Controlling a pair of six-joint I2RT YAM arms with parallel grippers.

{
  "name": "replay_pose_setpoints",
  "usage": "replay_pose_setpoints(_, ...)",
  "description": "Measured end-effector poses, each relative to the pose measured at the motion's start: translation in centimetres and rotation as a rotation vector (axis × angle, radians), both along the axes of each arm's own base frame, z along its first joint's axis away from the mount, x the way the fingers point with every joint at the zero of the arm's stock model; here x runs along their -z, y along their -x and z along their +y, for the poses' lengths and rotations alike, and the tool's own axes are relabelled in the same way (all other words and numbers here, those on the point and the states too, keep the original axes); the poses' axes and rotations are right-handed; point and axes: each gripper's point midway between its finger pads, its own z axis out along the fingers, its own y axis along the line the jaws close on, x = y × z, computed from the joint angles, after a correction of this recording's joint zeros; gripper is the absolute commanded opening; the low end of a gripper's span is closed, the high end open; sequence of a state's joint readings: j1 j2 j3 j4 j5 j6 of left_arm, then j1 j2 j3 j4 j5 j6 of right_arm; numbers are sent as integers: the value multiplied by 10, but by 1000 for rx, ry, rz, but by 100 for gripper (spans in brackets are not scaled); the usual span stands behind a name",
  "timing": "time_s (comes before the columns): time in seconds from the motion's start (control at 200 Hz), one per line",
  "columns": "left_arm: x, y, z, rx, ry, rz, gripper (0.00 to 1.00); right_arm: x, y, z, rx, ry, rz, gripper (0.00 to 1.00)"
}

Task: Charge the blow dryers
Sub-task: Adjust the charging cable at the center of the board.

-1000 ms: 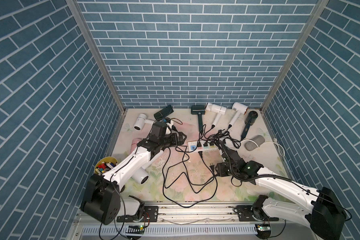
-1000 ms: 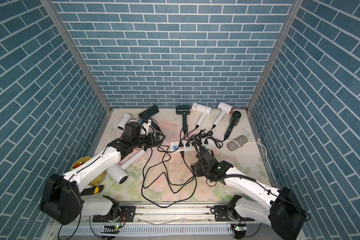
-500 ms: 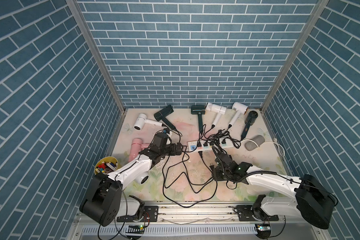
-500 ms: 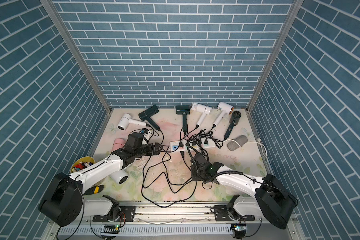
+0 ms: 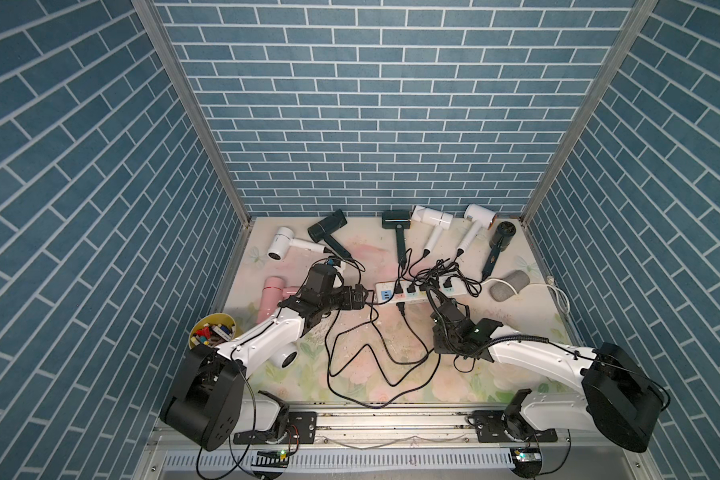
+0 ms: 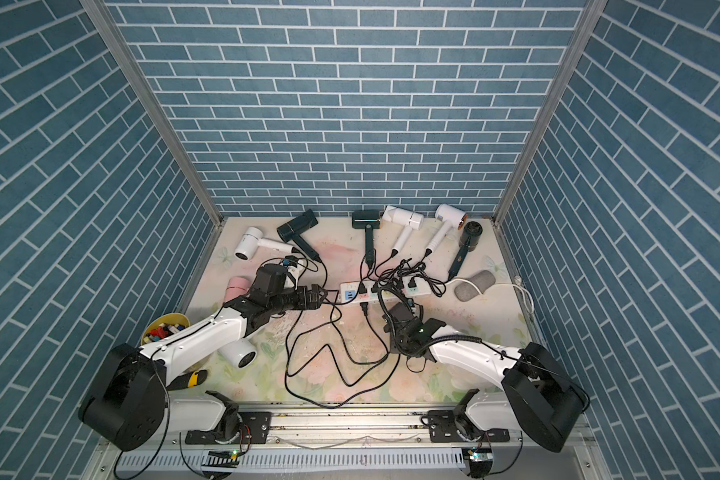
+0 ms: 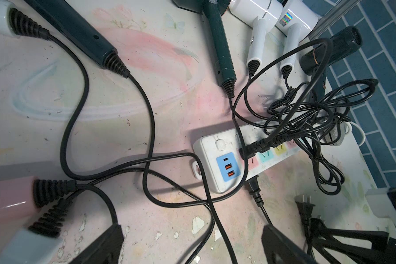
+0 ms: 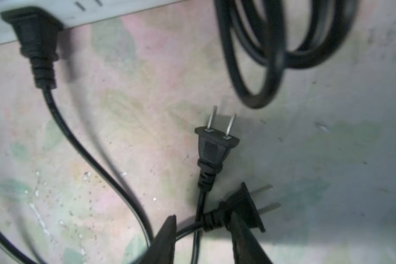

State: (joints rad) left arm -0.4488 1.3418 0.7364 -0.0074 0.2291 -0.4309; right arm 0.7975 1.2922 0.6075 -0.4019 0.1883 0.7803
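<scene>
Floral tabletop (image 5: pixel 528 299): blow dryers (image 5: pixel 431 218) lie behind and left of the power strip (image 5: pixel 416 291). Left gripper (image 7: pixel 191 233) gapes empty by the strip's left end. Right gripper (image 8: pixel 202 222), in front of the strip, is half-parted and straddles the neck of a loose plug (image 8: pixel 247 205) without clamping it.

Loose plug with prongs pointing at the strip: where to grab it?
I'd take the plug by its body just behind the flange, from above, squeezing its narrow sides. It lies flat, and that leaves the prongs clear for the strip.
</scene>
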Motion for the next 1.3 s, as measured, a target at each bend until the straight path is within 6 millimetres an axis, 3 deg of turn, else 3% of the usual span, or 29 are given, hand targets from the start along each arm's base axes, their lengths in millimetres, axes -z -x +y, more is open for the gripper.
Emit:
replay_pose_setpoints(0.165, 0, 0, 0, 1, 0, 0, 99, 0, -9, -20, 64, 14, -1, 43)
replay_pose_setpoints(0.33, 0, 0, 0, 1, -1, -1, 100, -3, -6, -27, 50, 31, 5, 45)
replay_pose_setpoints(0.72, 0, 0, 0, 2, -2, -2, 100, -44, 9, -42, 158, -90, -67, 51)
replay_pose_setpoints(1.095, 0, 0, 0, 4, -3, -3, 99, -17, 17, -55, 425, -92, 32, 49)
replay_pose_setpoints(1.3, -1, -1, -1, 4, -2, -5, 99, -7, 10, -48, 478, -51, 78, 46)
